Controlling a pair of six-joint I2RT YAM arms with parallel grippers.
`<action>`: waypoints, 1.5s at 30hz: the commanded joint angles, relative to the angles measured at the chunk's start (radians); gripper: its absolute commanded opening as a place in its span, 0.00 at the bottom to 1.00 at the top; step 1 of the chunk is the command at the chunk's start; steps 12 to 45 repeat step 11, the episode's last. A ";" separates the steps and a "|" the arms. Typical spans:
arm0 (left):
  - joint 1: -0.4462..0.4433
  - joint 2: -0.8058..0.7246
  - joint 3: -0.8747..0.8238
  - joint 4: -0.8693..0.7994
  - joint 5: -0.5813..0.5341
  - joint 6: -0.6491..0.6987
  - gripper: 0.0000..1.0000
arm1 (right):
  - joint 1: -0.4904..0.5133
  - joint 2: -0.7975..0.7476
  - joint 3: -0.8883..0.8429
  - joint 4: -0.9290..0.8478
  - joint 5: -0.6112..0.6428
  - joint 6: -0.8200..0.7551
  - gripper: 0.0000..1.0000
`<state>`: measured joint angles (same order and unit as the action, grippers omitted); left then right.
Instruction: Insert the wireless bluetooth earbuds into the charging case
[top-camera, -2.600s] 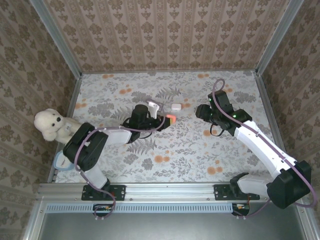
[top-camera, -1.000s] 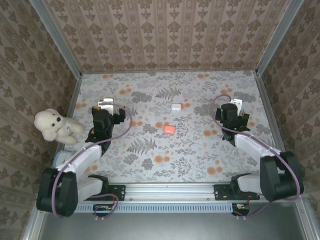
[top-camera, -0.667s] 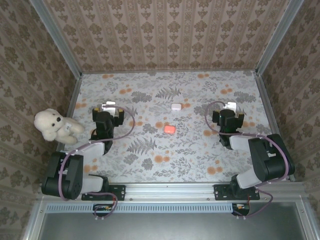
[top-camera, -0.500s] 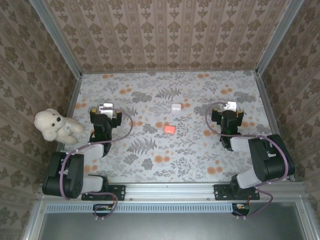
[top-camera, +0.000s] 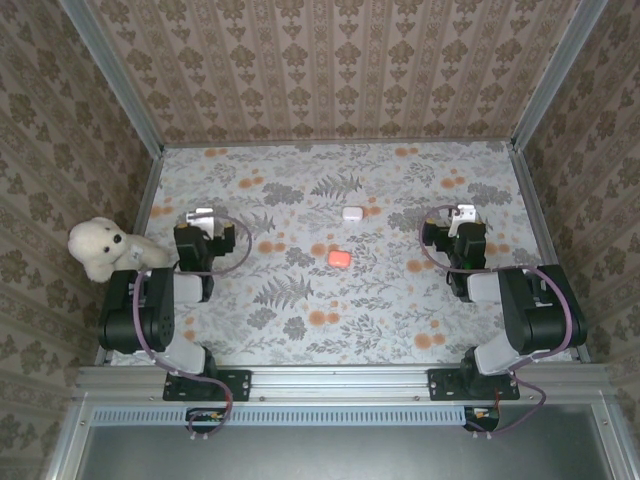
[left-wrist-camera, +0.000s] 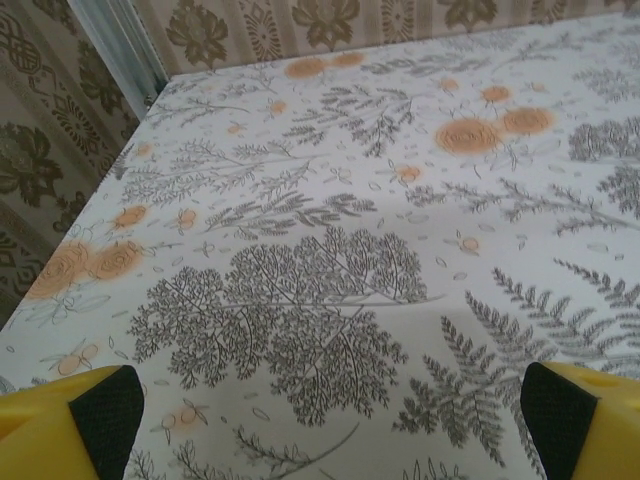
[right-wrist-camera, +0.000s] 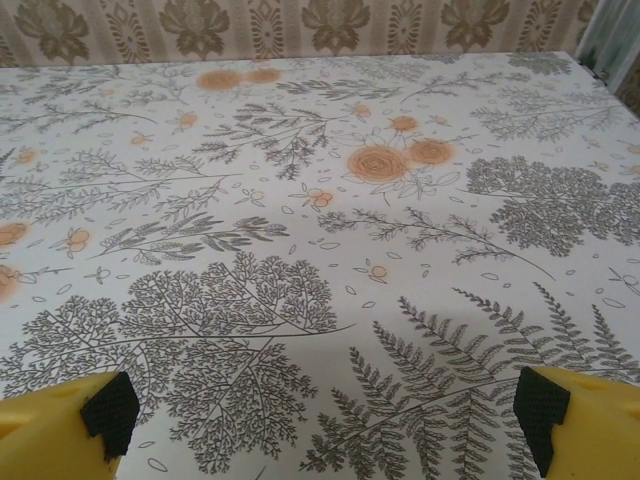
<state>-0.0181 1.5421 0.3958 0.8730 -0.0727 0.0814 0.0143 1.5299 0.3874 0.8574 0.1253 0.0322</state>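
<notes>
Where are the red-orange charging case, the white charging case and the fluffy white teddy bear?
red-orange charging case (top-camera: 340, 258): top view, centre.
white charging case (top-camera: 351, 212): top view, centre.
fluffy white teddy bear (top-camera: 96, 244): top view, head.

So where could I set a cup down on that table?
The far strip along the back wall is bare, as is the near middle, this side of the red case. Tightest: the centre, around that and the white case, and the sides by the left gripper and right gripper.
</notes>
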 joint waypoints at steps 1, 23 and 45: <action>0.000 -0.002 0.015 -0.025 0.050 -0.033 1.00 | 0.010 -0.001 0.015 0.007 -0.024 0.005 1.00; 0.003 -0.013 0.007 -0.021 0.038 -0.042 1.00 | 0.003 -0.001 0.017 0.004 -0.043 0.006 1.00; 0.003 -0.013 0.007 -0.021 0.038 -0.042 1.00 | 0.003 -0.001 0.017 0.004 -0.043 0.006 1.00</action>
